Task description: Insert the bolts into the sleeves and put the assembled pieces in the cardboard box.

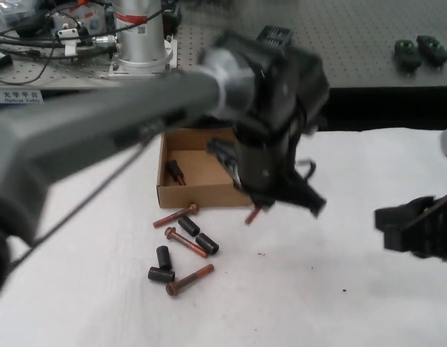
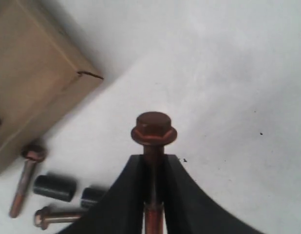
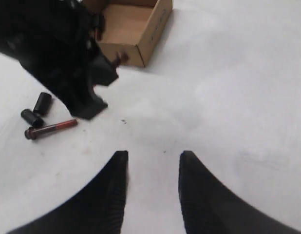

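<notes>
- The left pincer (image 2: 154, 158) is clamped on a coppery bolt (image 2: 154, 129). Its two black fingers press the shank from either side, and the flanged hex head sticks out past the fingertips.
- In the high view this pincer hangs just in front of the cardboard box (image 1: 198, 195), near the front corner on the right, with the bolt's shank end pointing down toward the white cloth (image 1: 317, 303) that covers the worktop.
- The left wrist view shows the held bolt close beside that corner of the box, outside it and over the cloth.
- The right pincer (image 3: 154, 155) has its fingers apart with nothing between them. It sits over the cloth, well away from the box, on the same side as that corner.
- Inside the box, near its left wall, lies a dark piece (image 1: 174, 172) with a coppery end.
- Three loose bolts (image 1: 186, 242) lie on the cloth in front of the box's front wall, toward its left corner.
- Four black sleeves (image 1: 163, 256) lie among those bolts, some touching them, all outside the box.
- Beyond the box's far wall, a perforated metal board carries a silver post (image 1: 140, 32).
</notes>
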You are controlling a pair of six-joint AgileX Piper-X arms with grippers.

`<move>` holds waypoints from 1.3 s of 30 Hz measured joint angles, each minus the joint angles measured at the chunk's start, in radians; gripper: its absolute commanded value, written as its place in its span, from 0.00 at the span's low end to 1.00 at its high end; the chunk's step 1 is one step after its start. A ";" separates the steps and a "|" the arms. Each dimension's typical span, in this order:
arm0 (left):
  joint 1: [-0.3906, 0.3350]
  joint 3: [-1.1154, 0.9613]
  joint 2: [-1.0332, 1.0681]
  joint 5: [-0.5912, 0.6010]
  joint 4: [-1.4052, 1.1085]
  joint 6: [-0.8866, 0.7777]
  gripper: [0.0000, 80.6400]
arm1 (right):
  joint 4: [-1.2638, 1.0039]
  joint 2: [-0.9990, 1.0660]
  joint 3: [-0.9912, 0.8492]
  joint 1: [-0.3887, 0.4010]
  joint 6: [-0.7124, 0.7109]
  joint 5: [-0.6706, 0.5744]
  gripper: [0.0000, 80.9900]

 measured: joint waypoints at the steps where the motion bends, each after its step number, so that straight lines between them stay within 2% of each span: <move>1: 0.011 0.000 -0.023 0.000 -0.002 0.000 0.01 | 0.010 0.040 -0.009 0.000 0.000 -0.031 0.34; 2: 0.011 0.005 -0.028 0.000 -0.005 0.002 0.01 | 0.037 0.121 -0.045 0.008 0.003 -0.087 0.34; 5: 0.044 0.039 -0.098 -0.001 -0.029 0.005 0.01 | 0.078 0.258 -0.133 0.032 -0.011 -0.102 0.34; 9: 0.123 0.182 -0.286 0.024 -0.116 0.005 0.01 | 0.106 0.437 -0.297 0.076 -0.049 -0.109 0.34; 15: 0.269 0.548 -0.681 0.085 -0.306 -0.022 0.01 | 0.202 0.739 -0.624 0.172 -0.128 -0.110 0.34; 17: 0.291 0.683 -0.807 0.085 -0.384 -0.029 0.01 | 0.257 0.821 -0.702 0.196 -0.156 -0.102 0.34; 20: 0.304 0.779 -0.872 0.094 -0.439 -0.060 0.01 | 0.352 0.931 -0.805 0.232 -0.203 -0.076 0.34; 29: 0.324 1.092 -1.032 0.130 -0.581 -0.170 0.01 | 0.515 1.081 -0.975 0.302 -0.296 0.063 0.35; 39: 0.324 1.109 -1.066 0.130 -0.601 -0.170 0.01 | 0.571 1.144 -1.115 0.315 -0.314 0.148 0.35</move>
